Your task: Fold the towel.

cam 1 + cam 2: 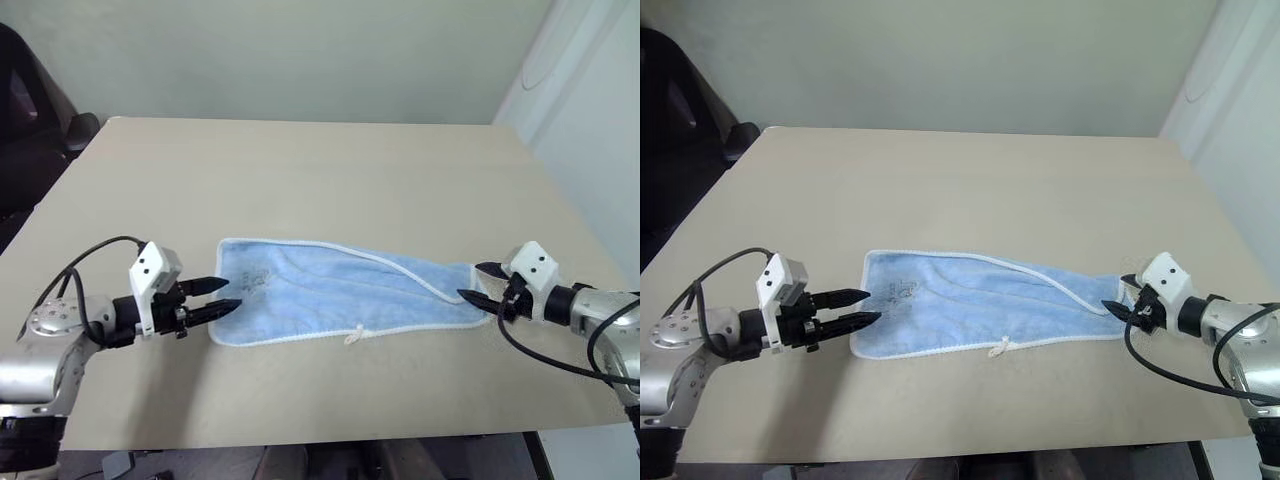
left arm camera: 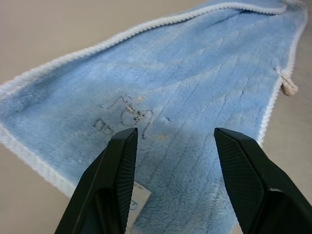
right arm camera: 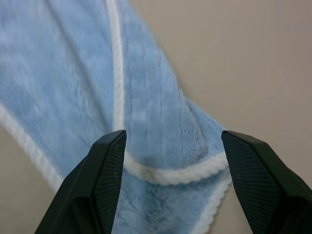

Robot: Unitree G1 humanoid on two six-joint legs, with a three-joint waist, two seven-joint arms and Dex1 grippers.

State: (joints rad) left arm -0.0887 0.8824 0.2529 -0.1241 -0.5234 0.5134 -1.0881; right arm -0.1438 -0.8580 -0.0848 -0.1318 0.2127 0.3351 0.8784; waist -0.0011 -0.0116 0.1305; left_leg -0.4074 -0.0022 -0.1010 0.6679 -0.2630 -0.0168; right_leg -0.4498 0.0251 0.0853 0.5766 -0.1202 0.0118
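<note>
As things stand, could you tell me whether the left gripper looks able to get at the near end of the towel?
Probably yes. The left gripper is open and sits right at the end of the towel with the embroidery, its fingers hovering above the cloth's edge. Nothing lies between them on the table.

The light-blue towel lies flat, partly folded over, white-edged, loop tag at its near edge.

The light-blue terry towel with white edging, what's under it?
The light-blue terry towel with white edging lies directly on the beige table, already doubled lengthwise, so one layer covers another. Whatever lies between or beneath the layers is hidden; no bulge shows.
</note>
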